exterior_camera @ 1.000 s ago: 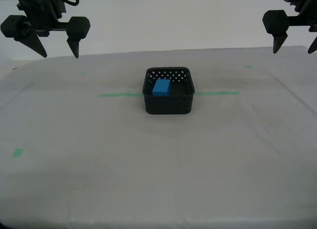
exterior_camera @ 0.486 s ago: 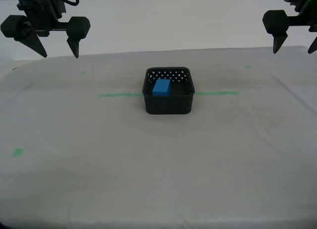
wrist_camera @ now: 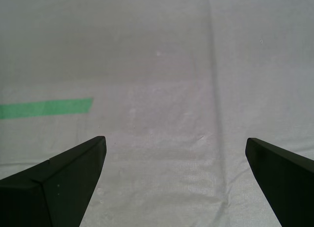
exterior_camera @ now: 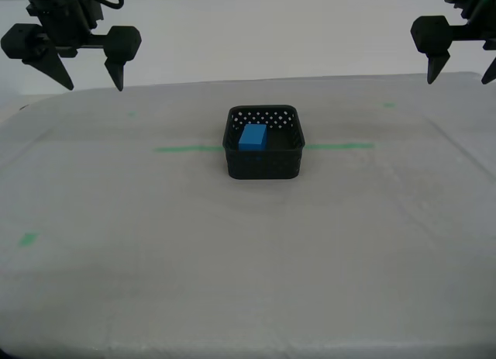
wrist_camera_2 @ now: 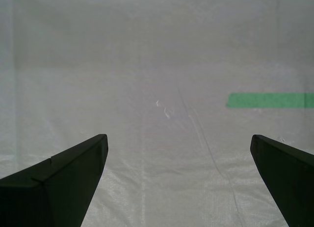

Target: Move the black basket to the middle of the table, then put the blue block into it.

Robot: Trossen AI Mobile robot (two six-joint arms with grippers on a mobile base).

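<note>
- Which arm in the exterior view is our first and which our second we cannot tell: both wrist views show only bare cloth and a piece of green tape, nothing that ties either one to a side.
- In the first wrist view my first gripper [wrist_camera: 174,153] has its jaws spread wide with nothing between them; only the two dark fingertips [wrist_camera: 64,180] show, cut off by the frame edge.
- In the second wrist view my second gripper [wrist_camera_2: 179,153] is likewise spread wide and empty above the cloth, one tape strip [wrist_camera_2: 270,100] lying beyond it.
- In the exterior view one gripper [exterior_camera: 87,84] hangs high at that view's left, and another gripper [exterior_camera: 461,76] at its right is partly cut off by the frame; both are well apart from the basket.
- The black basket [exterior_camera: 263,161] stands upright near the middle of the table [exterior_camera: 248,281], on the green tape line [exterior_camera: 186,149], which it interrupts.
- The blue block [exterior_camera: 253,137] lies inside the basket, towards the exterior view's left; the near wall hides its lower part.
- Small green tape bits [exterior_camera: 29,238] lie on the cloth, away from the basket.
</note>
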